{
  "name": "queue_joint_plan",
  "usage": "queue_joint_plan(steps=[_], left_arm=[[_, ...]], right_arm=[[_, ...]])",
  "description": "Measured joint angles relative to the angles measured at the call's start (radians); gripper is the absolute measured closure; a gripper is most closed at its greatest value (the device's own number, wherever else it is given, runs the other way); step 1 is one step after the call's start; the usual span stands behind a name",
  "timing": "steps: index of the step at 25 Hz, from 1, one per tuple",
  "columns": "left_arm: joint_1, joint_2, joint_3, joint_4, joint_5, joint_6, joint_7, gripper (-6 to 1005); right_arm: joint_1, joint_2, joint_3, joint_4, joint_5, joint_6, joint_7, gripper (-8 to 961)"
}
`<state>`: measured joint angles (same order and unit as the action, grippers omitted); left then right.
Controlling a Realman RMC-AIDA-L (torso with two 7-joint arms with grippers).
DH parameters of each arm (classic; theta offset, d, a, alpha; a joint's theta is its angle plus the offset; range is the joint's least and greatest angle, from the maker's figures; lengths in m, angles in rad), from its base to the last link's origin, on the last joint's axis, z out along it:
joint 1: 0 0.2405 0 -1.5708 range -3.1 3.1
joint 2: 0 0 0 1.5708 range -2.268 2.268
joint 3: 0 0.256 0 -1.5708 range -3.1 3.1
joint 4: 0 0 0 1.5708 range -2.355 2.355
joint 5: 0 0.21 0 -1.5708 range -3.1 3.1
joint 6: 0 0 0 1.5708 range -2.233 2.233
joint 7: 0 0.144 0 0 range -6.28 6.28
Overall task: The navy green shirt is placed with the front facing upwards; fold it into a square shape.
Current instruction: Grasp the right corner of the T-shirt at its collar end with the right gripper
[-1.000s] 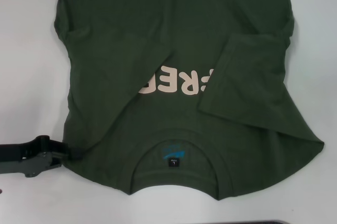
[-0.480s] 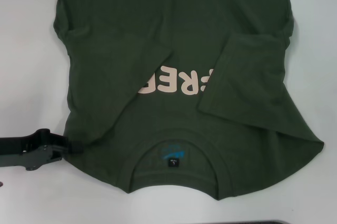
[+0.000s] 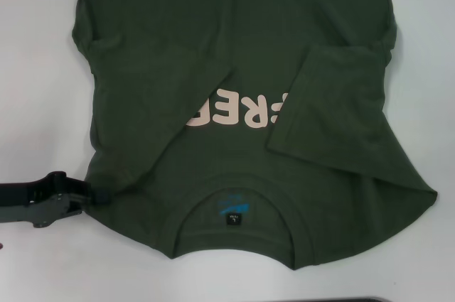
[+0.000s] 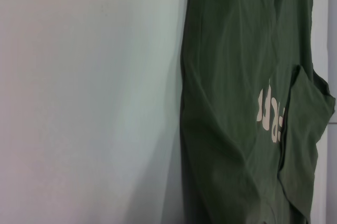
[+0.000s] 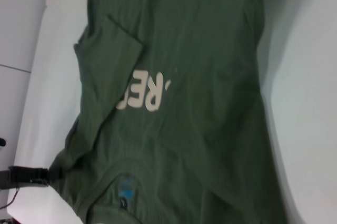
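Navy green shirt (image 3: 234, 89) lies flat on the white table (image 3: 35, 67), both sleeves folded inward. Left tool (image 3: 99, 196) is at the shirt's near-left shoulder edge; whether it grips cloth, I cannot tell. Bottom fold remains.

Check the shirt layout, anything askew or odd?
Uneven. On the navy green shirt, the right sleeve is folded in and covers part of the cream letters; the right shoulder corner flares outward. Left gripper is at the left shoulder edge.
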<state>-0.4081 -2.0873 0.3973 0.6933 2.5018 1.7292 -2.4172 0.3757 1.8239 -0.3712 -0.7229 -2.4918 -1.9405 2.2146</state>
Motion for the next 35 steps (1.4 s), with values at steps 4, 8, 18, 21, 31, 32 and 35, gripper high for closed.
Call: queue_joint_plan(steps=[4, 8, 18, 21, 31, 32, 35], left_arm=[[0.0, 0.0, 0.0, 0.0, 0.0, -0.008, 0.0, 955], [0.0, 0.0, 0.0, 0.0, 0.0, -0.01, 0.0, 955], [-0.011, 0.003, 0.002, 0.0, 0.001, -0.017, 0.0, 956], [-0.013, 0.003, 0.003, 0.0, 0.001, -0.02, 0.0, 956], [-0.021, 0.005, 0.0, -0.007, 0.0, -0.03, 0.0, 955], [-0.023, 0.005, 0.0, -0.008, 0.0, -0.032, -0.001, 955], [-0.024, 0.005, 0.0, -0.008, 0.0, -0.032, -0.002, 955]], right_arm=[[0.006, 0.002, -0.005, 0.058, -0.032, 0.038, 0.012, 8], [0.015, 0.005, -0.022, 0.093, -0.042, 0.071, 0.018, 8], [0.059, 0.037, -0.032, 0.142, -0.081, 0.127, 0.046, 9], [0.061, 0.038, -0.032, 0.141, -0.082, 0.129, 0.054, 9], [0.067, 0.031, -0.038, 0.137, -0.084, 0.141, 0.07, 8], [0.069, 0.031, -0.041, 0.139, -0.084, 0.143, 0.07, 8], [0.07, 0.035, -0.051, 0.14, -0.084, 0.155, 0.076, 8]])
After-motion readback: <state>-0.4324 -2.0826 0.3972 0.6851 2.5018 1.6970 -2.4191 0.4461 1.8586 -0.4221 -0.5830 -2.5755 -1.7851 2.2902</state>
